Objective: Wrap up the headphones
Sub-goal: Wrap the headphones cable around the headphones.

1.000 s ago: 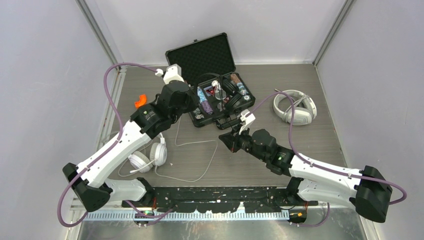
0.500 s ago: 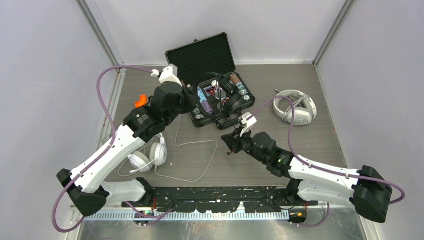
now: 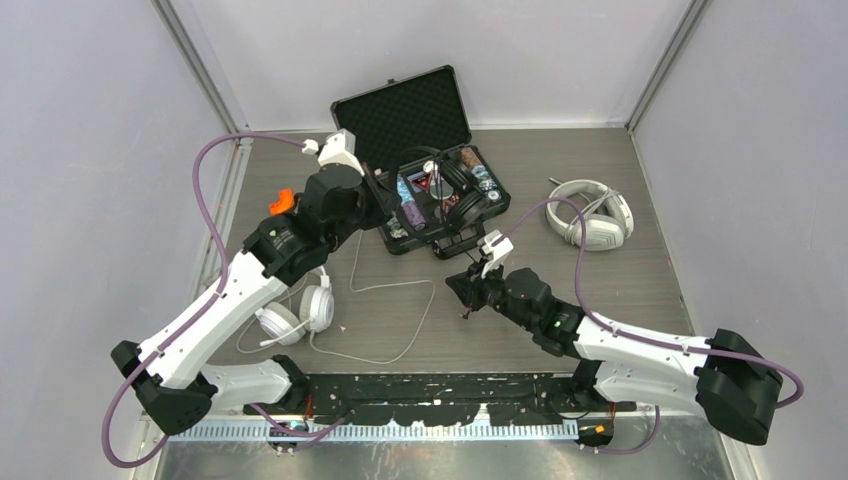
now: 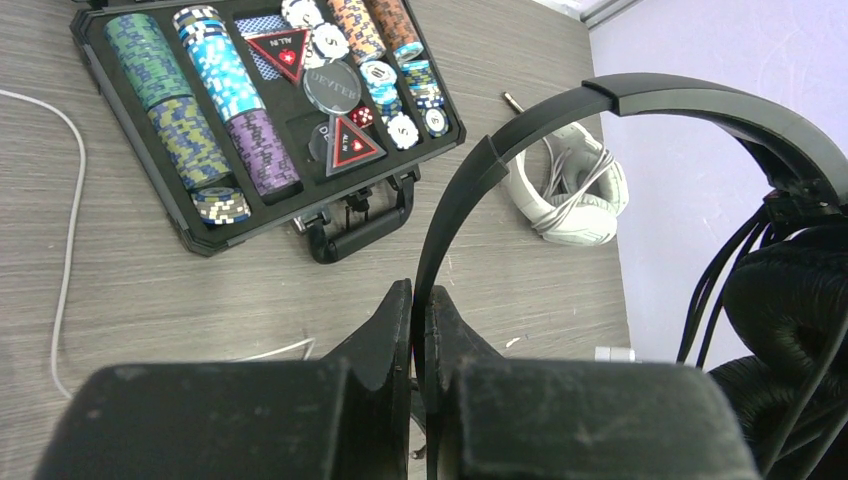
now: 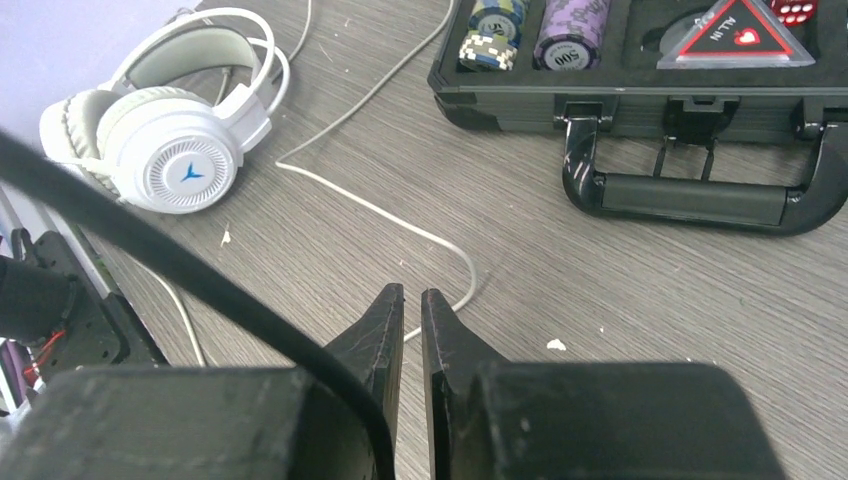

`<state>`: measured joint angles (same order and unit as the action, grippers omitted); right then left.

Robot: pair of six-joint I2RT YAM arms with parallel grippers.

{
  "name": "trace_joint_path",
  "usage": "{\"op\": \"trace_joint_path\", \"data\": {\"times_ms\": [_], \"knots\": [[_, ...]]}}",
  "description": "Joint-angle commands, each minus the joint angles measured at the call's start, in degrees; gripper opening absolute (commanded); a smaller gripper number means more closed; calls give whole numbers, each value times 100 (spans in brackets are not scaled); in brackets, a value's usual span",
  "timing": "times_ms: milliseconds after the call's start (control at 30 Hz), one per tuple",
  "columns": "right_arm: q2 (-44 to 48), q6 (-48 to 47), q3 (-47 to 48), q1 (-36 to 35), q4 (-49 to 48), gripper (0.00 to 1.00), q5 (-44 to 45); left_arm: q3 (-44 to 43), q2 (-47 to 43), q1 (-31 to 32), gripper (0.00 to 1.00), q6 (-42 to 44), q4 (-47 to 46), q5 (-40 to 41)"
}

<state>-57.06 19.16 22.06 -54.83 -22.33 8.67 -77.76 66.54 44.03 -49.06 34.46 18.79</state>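
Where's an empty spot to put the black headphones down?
Bare wood lies between the poker case and the white-grey headphones, and on their near side. Crowded: front left, where the white headset and white cord sprawl.

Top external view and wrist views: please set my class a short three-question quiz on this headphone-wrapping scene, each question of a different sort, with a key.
1. True or false: the left arm's jaws are shut on the headband of the black headphones.
2. Relative to the open case, the white-grey over-ear pair lies: A. inside it; B. on the table to its right; C. on the table to its left.
3. Short answer: what small round pieces fill the case's tray?

Key: 1 true; 2 B; 3 poker chips.
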Motion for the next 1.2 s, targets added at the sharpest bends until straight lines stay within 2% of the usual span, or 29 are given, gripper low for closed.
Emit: {"op": "trace_joint_path", "data": {"times_ms": [0, 367, 533, 633, 767, 900, 1000, 1167], "knots": [[29, -36, -96, 114, -412, 18, -76, -325, -159, -52, 0, -45, -260, -68], [149, 81, -403, 567, -519, 18, -718, -467, -128, -168, 0, 64, -157, -330], [220, 276, -435, 980, -531, 1, -1373, -492, -121, -313, 0, 339, -179, -802], [255, 412, -410, 1279, -511, 0, -1784, -499, -146, -409, 0, 540, -144, -1130], [239, 509, -306, 1574, -375, 0, -2242, -460, -214, -568, 0, 1009, -131, -1787], [239, 587, -175, 1681, -196, 0, -2648, -266, -331, -885, 0, 1633, -389, -2860], [219, 672, -22, 1772, 53, 0, -2875, -178, -319, -1027, 0, 2334, -481, -3709], [103, 763, 440, 2014, 835, 0, -3441, -182, -133, -1034, 0, 3749, 18, -4639]]}}
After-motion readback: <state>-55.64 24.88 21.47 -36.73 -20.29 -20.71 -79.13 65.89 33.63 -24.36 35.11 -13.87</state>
